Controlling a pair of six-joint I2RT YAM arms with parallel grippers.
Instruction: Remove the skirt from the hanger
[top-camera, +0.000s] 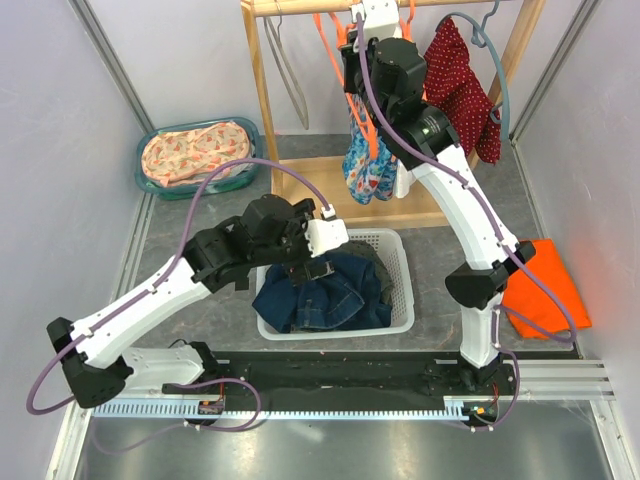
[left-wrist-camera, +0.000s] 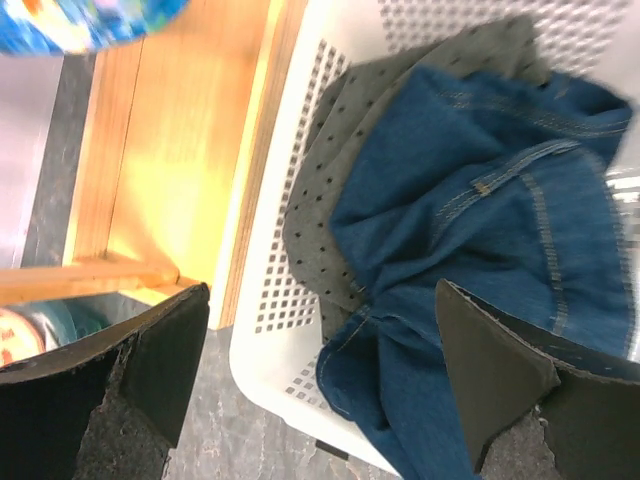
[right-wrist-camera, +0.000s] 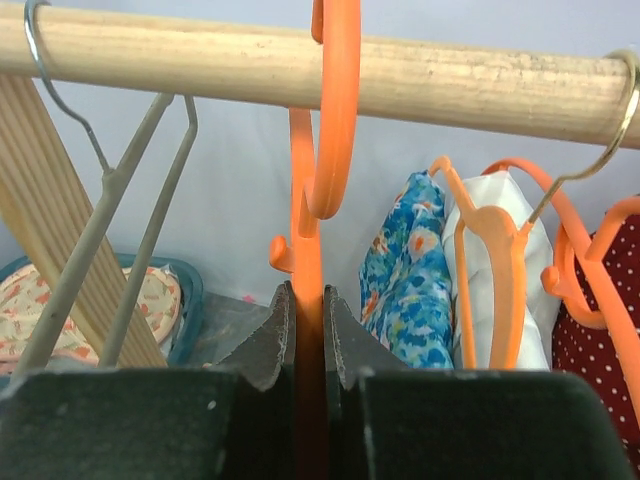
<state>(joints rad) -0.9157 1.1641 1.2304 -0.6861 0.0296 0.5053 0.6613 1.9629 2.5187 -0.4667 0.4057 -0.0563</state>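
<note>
One denim skirt (left-wrist-camera: 480, 230), as I judge the blue stitched garment to be, lies crumpled in the white laundry basket (left-wrist-camera: 290, 330), already off any hanger and draped partly over a grey dotted garment (left-wrist-camera: 330, 200). Denim like this should be fairly heavy and floppy yet grippy. A thick seamed fold or the waistband would likely give the surest hold, and a pinch of loose cloth may drag the grey piece along.

Above the basket's far side the left gripper (left-wrist-camera: 322, 300) hangs with its fingers spread wide and nothing between them. Up at the wooden rail (right-wrist-camera: 480, 85), the right gripper (right-wrist-camera: 308, 295) pinches the shank of an orange hanger (right-wrist-camera: 335, 110) whose hook sits over the rail; no cloth shows on it.

Counted:
- two garments in the basket
- three on the rail, a blue floral garment (right-wrist-camera: 405, 280), a white garment and a red dotted garment (top-camera: 460, 85)
- at least three orange hangers
- one bare grey hanger (right-wrist-camera: 130, 200)
- one teal tub (top-camera: 245, 180) holding a peach floral cloth (top-camera: 195, 150)
- one orange cloth (top-camera: 545, 285) on the table at the right
</note>
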